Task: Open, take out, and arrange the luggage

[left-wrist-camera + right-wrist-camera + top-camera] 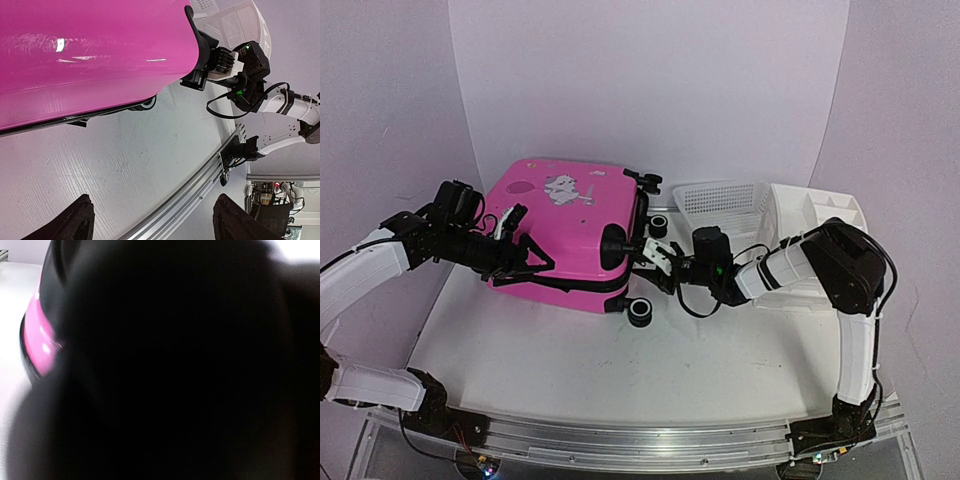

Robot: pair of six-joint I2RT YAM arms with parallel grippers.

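Right fingers (pixel 654 247) sit at the luggage's (pixel 565 225) wheeled end.

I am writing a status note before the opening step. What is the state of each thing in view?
luggage: closed, lying flat.
left gripper: open, holding nothing, beside the luggage.
right gripper: at the luggage's wheel end; partly open; whether it is closing unclear.
white basket: no contents visible.
drawer organizer: no contents visible.

One luggage (pixel 565 235), one basket (pixel 720 200), one organizer (pixel 815 212)
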